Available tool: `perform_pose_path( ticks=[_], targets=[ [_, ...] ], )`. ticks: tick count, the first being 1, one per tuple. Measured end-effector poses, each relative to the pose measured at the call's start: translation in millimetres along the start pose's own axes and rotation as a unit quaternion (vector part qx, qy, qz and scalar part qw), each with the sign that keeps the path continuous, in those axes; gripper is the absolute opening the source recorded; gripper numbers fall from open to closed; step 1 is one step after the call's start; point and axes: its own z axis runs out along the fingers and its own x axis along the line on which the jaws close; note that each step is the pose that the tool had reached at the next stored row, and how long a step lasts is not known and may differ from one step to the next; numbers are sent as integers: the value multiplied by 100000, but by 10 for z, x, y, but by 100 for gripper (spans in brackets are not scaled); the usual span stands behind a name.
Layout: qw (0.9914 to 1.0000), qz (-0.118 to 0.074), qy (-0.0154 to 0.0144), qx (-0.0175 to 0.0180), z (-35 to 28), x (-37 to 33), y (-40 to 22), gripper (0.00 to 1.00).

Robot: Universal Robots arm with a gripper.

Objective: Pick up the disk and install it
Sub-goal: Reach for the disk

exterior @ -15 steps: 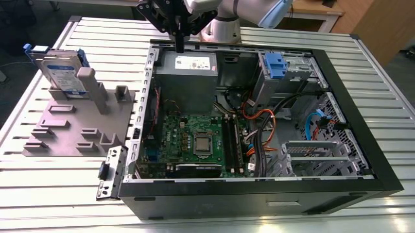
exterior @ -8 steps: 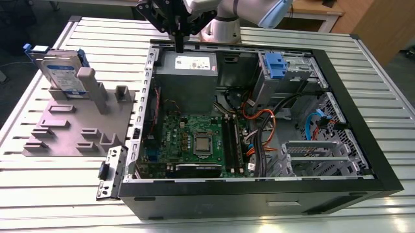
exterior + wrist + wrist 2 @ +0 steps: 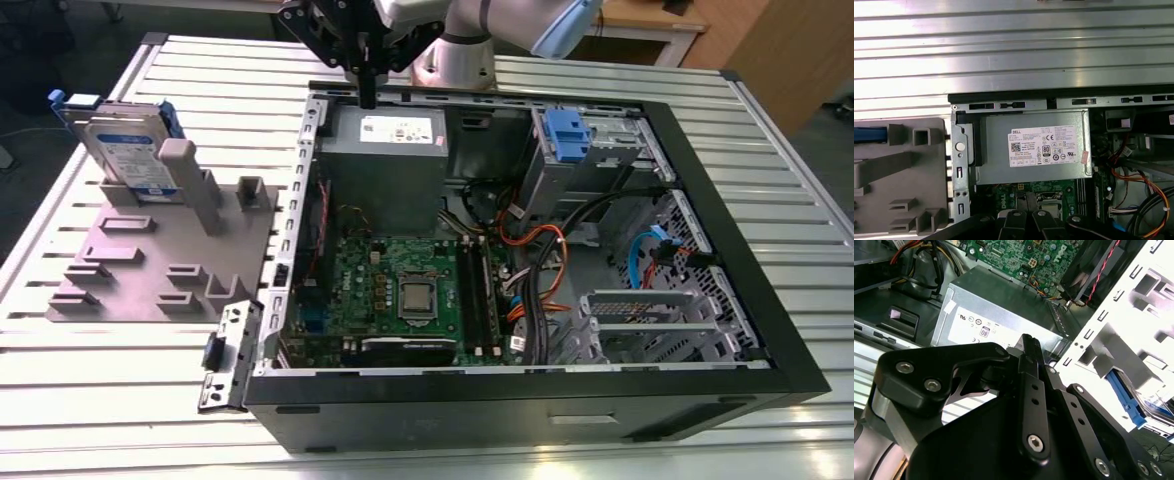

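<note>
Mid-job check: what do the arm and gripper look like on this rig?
The arm is silver-grey tubing with a light blue joint cap. The gripper is matte black, built of flat angular link bars fastened by silver screws, narrowing to slim black fingers.

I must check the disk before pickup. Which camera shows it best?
The exterior view: the disk stands upright in the grey holder, label visible. The first wrist view shows a blue strip of its frame; the second wrist view, a blue edge past the case wall, probably the disk.

The disk [image 3: 127, 150] is silver with blue frame, the motherboard [image 3: 387, 285] green
</note>
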Motion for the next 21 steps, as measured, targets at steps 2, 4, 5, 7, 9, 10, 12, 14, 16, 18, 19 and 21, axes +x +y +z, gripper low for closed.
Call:
perform_pose_path(
  ticks=[2, 4, 5, 7, 9, 10, 12, 14, 16, 18, 19, 21],
  targets=[
    [100000, 6, 1, 1, 0, 6, -1, 11],
    [100000, 0, -1, 1, 0, 13, -1, 11],
    [100000, 2, 0, -1, 0, 16, -1, 11],
    [100000, 0, 6, -21, 14, 45, -4, 11],
    [100000, 4, 9, -18, 17, 51, -4, 11],
    [100000, 5, 11, -15, 17, 51, -4, 11],
    [100000, 8, -3, -34, 19, 54, -1, 11],
    [100000, 2, 7, -21, 20, 57, 7, 11],
    [100000, 3, 5, -20, 22, 61, 15, 11],
    [100000, 3, 10, -13, 22, 68, 17, 11],
    [100000, 3, 10, -17, 23, 73, 17, 11],
    [100000, 3, 4, -21, 24, 85, 17, 11]
  ],
)
